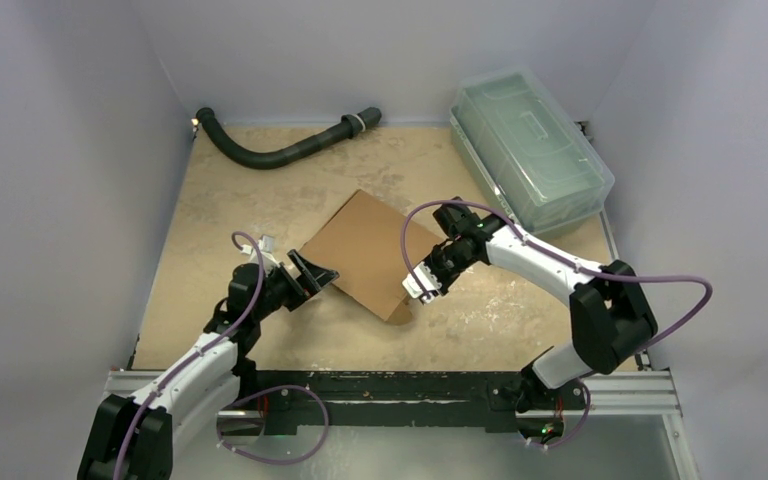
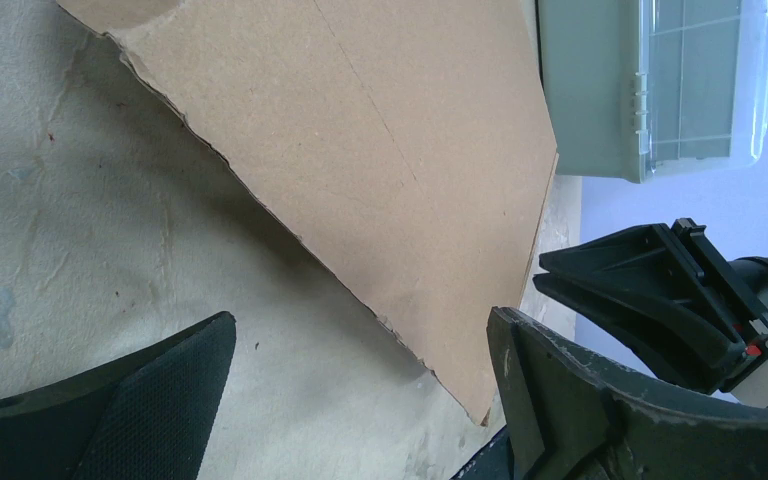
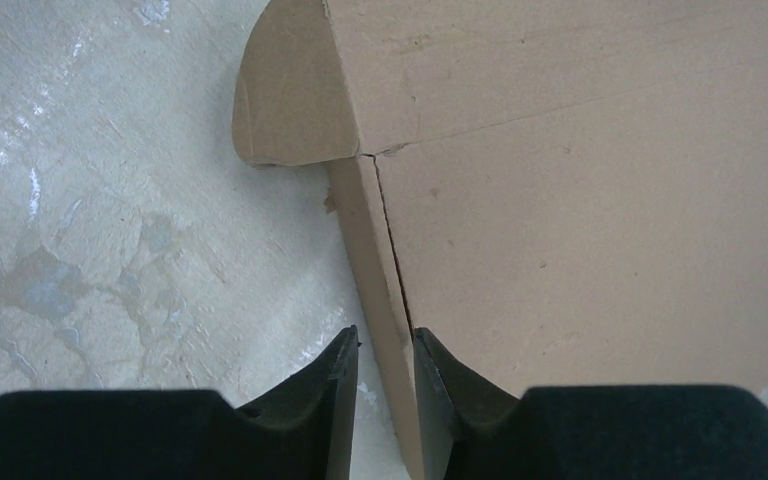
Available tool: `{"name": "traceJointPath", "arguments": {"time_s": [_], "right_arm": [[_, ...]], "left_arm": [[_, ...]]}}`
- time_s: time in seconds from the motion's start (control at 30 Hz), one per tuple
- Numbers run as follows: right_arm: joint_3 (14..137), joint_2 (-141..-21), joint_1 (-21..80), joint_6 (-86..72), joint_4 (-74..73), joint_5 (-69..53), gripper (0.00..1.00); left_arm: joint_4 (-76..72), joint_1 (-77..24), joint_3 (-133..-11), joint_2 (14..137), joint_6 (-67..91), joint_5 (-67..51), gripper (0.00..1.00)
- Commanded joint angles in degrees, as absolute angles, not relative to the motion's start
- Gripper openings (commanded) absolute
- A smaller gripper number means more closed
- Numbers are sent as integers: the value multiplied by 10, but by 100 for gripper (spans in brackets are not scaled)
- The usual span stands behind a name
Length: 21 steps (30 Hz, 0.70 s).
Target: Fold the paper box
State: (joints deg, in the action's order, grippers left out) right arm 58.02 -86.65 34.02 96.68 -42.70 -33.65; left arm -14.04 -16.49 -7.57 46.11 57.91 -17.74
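Flat brown paper box (image 1: 365,250) lies between two robot grippers.
Left gripper (image 1: 315,272) gapes wide, empty; right gripper (image 3: 385,340) straddles an edge flap, grip unclear.

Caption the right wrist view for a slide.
Right gripper straddling a narrow flap of the paper box on the table.

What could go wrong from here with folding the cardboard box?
1. The right gripper straddles only a narrow flap of the paper box; the flap might slip out or tear along its crease.
2. The left gripper is open beside the box, holding nothing, so the sheet might slide on the table.
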Motion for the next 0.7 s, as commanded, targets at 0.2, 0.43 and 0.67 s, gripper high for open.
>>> {"name": "traceJointPath", "arguments": {"time_s": [0.2, 0.43, 0.67], "right_arm": [[595, -883, 342, 967, -438, -311, 28], [613, -902, 347, 973, -458, -295, 26], [637, -931, 367, 974, -482, -263, 25]], "left_arm": [[-153, -161, -70, 454, 577, -187, 96], [-154, -161, -72, 453, 577, -188, 96], [-151, -161, -73, 451, 577, -188, 96]]}}
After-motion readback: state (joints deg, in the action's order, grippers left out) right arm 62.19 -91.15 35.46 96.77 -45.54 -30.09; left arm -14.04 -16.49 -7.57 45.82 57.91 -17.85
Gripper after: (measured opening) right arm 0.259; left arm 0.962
